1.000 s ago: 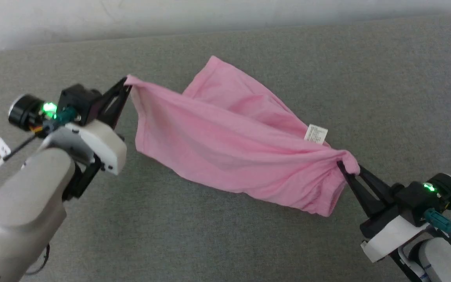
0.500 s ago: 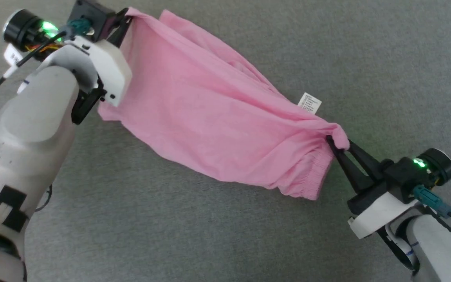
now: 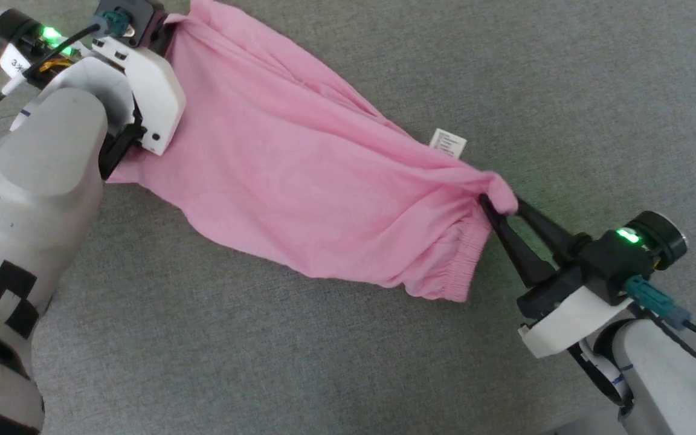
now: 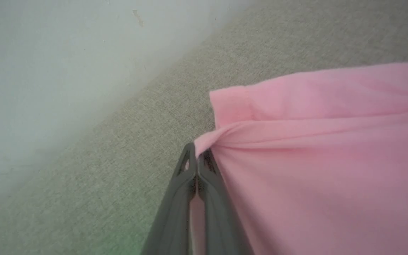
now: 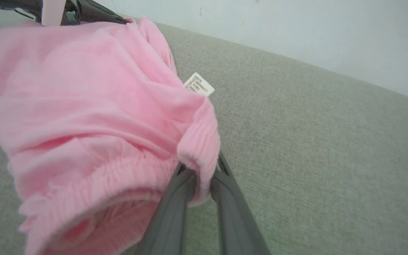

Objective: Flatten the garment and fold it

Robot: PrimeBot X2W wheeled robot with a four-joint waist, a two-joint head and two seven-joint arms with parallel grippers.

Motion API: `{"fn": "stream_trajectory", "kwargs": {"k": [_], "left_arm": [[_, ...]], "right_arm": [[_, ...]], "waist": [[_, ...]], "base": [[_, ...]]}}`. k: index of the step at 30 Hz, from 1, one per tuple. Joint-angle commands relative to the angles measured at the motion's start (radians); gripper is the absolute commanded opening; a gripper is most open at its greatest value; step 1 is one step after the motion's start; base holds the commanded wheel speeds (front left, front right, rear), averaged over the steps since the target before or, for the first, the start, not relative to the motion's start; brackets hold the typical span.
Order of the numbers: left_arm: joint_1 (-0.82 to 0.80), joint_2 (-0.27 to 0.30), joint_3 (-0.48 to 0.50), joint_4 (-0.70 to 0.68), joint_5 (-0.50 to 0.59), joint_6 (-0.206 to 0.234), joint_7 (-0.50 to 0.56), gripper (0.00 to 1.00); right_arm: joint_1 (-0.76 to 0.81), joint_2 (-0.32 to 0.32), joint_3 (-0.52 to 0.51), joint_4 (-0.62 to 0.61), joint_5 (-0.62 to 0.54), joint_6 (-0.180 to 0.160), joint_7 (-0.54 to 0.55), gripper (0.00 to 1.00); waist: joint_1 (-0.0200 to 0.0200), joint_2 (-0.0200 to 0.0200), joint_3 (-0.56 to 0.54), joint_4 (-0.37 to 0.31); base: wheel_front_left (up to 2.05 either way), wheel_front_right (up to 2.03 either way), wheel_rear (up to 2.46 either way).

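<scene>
The garment (image 3: 299, 181) is a pair of pink shorts stretched slantwise above the grey fabric surface between my two grippers. My left gripper (image 3: 170, 27) at the top left is shut on a hem corner; the left wrist view shows its fingertips (image 4: 198, 154) pinched on the pink fold (image 4: 313, 159). My right gripper (image 3: 498, 204) at the right holds a bunch of the gathered waistband (image 3: 444, 278). In the right wrist view its fingers (image 5: 181, 184) clamp the ribbed band (image 5: 200, 148). A white tag (image 3: 448, 143) sticks up near that grip.
The grey woven surface (image 3: 596, 90) spreads all round under the garment. A pale wall (image 5: 296, 28) rises behind its far edge. My pale left forearm (image 3: 28, 199) takes up the lower left of the head view.
The head camera has tilted down, so the wall has left its view. My left gripper has brought its corner lower and farther from me. Both grips have held and the cloth hangs broader.
</scene>
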Motion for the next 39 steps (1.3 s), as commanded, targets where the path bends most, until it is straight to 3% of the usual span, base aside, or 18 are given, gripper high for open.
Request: {"fn": "stream_trajectory", "kwargs": {"k": [1, 2, 10, 19, 25, 35, 36, 37, 39], "left_arm": [[0.028, 0.002, -0.032, 0.01, -0.016, -0.007, 0.017, 0.87], [0.018, 0.011, -0.043, 0.005, -0.023, -0.007, 0.008, 1.0], [-0.085, 0.06, -0.148, -0.1, -0.105, -0.007, 0.066, 1.0], [-0.108, 0.156, -0.243, -0.369, -0.322, -0.007, 0.527, 1.0], [-0.061, 0.197, -0.249, -0.459, -0.421, -0.007, 0.737, 1.0], [0.044, 0.232, -0.25, -0.476, -0.343, -0.007, 0.86, 1.0], [0.055, 0.235, -0.25, -0.484, -0.332, -0.007, 0.874, 0.76], [0.062, 0.238, -0.25, -0.489, -0.33, -0.007, 0.879, 0.02], [0.065, 0.243, -0.25, -0.502, -0.34, -0.007, 0.878, 0.0]], "right_arm": [[0.009, 0.007, -0.016, -0.02, -0.001, -0.002, -0.009, 0.88], [0.016, 0.011, -0.027, -0.033, -0.005, -0.002, -0.012, 1.0], [0.107, 0.039, -0.11, -0.133, -0.037, -0.002, -0.005, 1.0], [0.141, 0.059, -0.127, -0.175, -0.049, -0.002, 0.013, 1.0], [0.122, 0.076, -0.11, -0.166, -0.046, -0.002, 0.004, 1.0], [0.083, 0.085, -0.068, -0.11, -0.034, -0.002, 0.0, 1.0], [0.077, 0.077, -0.058, -0.107, -0.032, -0.002, 0.007, 1.0], [0.068, 0.067, -0.05, -0.106, -0.03, -0.002, 0.015, 1.0], [0.047, 0.039, -0.038, -0.106, -0.015, -0.002, 0.046, 1.0]], "waist": [[0.0001, 0.0, -0.027, 0.011], [0.0001, 0.0, -0.038, 0.016], [0.0001, 0.0, -0.126, 0.074], [0.0001, 0.0, -0.155, 0.08], [0.0001, 0.0, -0.129, 0.037], [0.0001, 0.0, -0.102, -0.026], [0.0001, 0.0, -0.104, -0.029], [0.0001, 0.0, -0.107, -0.029], [0.0001, 0.0, -0.119, -0.026]], "base": [[0.0, 0.0, 0.0], [0.0, 0.0, 0.0], [0.0, 0.0, 0.0], [0.0, 0.0, 0.0], [0.0, 0.0, 0.0], [0.0, 0.0, 0.0], [0.0, 0.0, 0.0], [0.0, 0.0, 0.0], [0.0, 0.0, 0.0]]}}
